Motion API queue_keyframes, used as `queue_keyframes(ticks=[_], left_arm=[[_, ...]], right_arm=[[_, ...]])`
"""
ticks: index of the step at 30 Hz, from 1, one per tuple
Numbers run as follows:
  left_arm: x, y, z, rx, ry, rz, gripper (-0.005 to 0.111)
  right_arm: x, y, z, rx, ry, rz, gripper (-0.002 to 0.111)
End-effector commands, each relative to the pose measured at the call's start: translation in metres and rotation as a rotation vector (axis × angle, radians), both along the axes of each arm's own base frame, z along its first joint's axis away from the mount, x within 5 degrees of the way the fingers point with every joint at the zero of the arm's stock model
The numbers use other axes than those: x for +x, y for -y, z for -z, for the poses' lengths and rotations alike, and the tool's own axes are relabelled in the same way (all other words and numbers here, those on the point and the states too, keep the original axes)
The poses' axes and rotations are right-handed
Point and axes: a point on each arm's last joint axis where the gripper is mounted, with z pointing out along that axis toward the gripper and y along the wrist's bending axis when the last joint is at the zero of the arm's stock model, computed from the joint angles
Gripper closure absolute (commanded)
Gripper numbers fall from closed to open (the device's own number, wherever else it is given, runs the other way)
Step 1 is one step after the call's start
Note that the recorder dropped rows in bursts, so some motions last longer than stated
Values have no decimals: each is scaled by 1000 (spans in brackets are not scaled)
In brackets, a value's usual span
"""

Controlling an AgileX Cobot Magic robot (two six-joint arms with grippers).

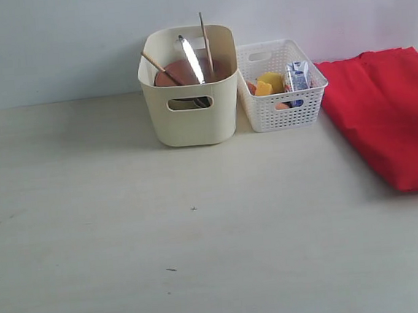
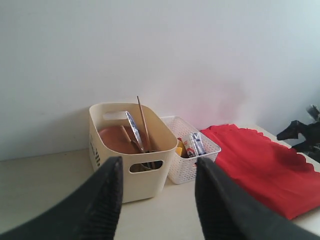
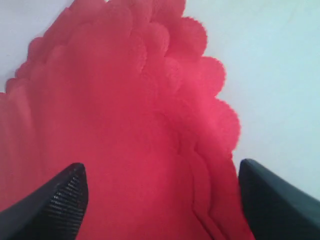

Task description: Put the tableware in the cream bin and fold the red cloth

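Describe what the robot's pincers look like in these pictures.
The left pincer has two broad, matte black fingers that taper to rounded tips. The right pincer is the same black; one finger shows a finely ridged surface. No cables or markings show.

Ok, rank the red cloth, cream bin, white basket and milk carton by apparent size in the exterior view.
1. Red cloth; runs off frame.
2. Cream bin.
3. White basket.
4. Milk carton.
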Motion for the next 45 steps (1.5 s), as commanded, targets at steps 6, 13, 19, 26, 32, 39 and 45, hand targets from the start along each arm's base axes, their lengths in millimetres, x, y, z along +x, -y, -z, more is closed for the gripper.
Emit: queue_keyframes(ticks=[6,13,19,26,32,39,45], left_arm=[[-1,-1,-1,-4,6,-3,61],[-1,-1,-1,-4,6,-3,61],[-1,-1,2,0,0,-3,61],[-4,-4,26,199,43,-5,61],[-12,-16,51,312,64,-50,61],[-26,-35,74,500,108,-146,61],[-38,-45,91,549,76,-213,61]], right_arm=[[-30,4,-90,-239,-120,37,47],[-47,-8,-141,-274,-89,20,74],[-55,-14,-166,-296,-59,11,80],[-61,-24,-182,-278,-27,-38,102],[-63,-49,-206,-301,53,-102,108],[-75,-95,-209,-386,132,-133,108],[-97,-139,-203,-459,188,-182,108]])
